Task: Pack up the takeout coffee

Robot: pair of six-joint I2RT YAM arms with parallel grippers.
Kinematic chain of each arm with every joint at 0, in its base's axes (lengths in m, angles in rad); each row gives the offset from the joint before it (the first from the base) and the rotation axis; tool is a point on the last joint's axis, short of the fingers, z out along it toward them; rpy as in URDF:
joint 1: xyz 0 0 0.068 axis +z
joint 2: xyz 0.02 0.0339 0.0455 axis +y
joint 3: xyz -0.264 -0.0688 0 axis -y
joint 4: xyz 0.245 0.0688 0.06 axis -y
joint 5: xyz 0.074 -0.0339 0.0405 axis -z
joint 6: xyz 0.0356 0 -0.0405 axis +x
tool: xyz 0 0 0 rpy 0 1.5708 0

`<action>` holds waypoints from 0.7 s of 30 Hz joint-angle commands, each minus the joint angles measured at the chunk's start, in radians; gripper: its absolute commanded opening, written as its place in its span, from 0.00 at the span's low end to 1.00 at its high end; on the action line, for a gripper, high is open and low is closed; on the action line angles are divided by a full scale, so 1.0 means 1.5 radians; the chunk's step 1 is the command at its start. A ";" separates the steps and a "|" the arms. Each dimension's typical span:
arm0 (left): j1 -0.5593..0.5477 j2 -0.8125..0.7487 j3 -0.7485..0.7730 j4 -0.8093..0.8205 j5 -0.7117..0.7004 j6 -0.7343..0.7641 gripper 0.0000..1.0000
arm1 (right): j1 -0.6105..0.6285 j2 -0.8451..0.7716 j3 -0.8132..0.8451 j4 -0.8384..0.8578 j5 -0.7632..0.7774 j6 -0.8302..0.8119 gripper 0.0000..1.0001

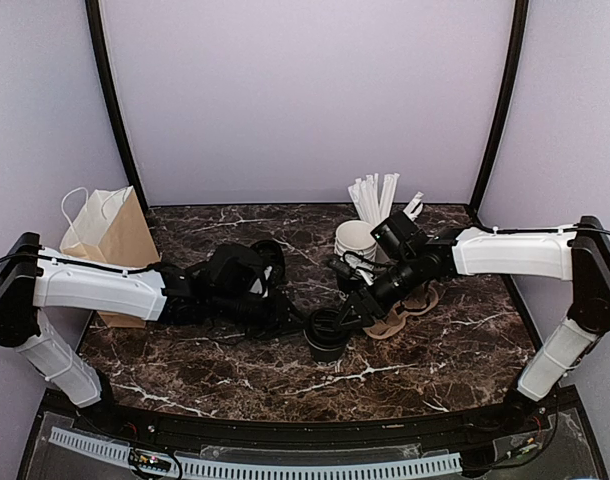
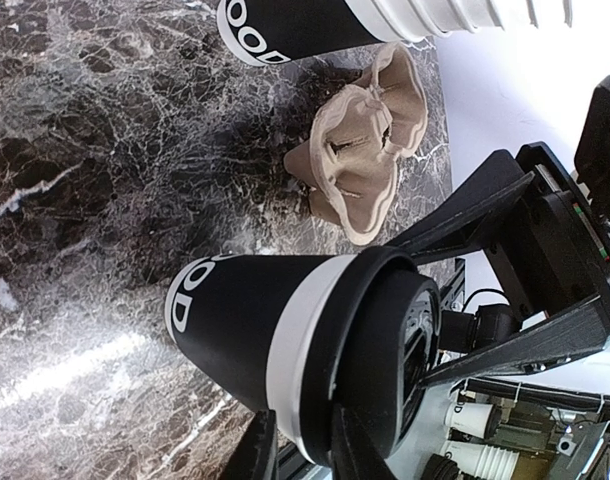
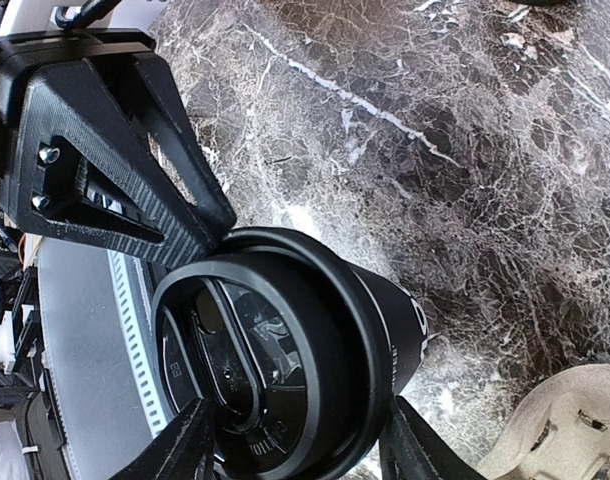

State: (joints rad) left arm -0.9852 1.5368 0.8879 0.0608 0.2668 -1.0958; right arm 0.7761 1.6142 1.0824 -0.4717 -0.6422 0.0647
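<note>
The takeout coffee (image 1: 325, 338), a black cup with a black lid, stands upright on the marble table (image 1: 435, 360) near the middle. My left gripper (image 1: 303, 325) comes at it from the left. In the left wrist view its fingers (image 2: 253, 450) are closing at the lid's rim where it meets the white band of the takeout coffee (image 2: 245, 320). My right gripper (image 1: 337, 322) reaches down from the right. In the right wrist view the lid of the takeout coffee (image 3: 285, 340) sits between its two fingers (image 3: 190, 440), which are still partly open.
A brown paper bag (image 1: 110, 240) stands at the table's left edge. A beige cardboard cup carrier (image 1: 405, 305) lies right of the cup, under the right arm. Behind it is a white cup with white straws (image 1: 370, 200) behind it. Another black printed cup (image 2: 295, 30) shows beyond the carrier (image 2: 365, 150).
</note>
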 commanded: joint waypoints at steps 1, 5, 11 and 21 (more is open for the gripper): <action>-0.006 0.017 -0.013 -0.029 0.039 -0.005 0.15 | 0.006 0.027 -0.002 -0.010 0.020 -0.002 0.56; -0.007 0.057 -0.020 -0.087 0.056 0.006 0.00 | 0.007 0.016 -0.006 -0.013 0.023 -0.004 0.56; -0.007 0.078 -0.088 -0.084 0.058 0.012 0.00 | 0.007 0.004 -0.025 -0.003 0.022 -0.006 0.58; 0.001 0.192 -0.037 -0.110 0.035 0.076 0.00 | -0.004 0.039 -0.083 0.029 0.019 -0.038 0.59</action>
State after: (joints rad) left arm -0.9569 1.6215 0.8940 0.1490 0.3466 -1.0454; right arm 0.7547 1.6058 1.0458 -0.4641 -0.6655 0.0570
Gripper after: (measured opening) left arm 0.027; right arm 0.571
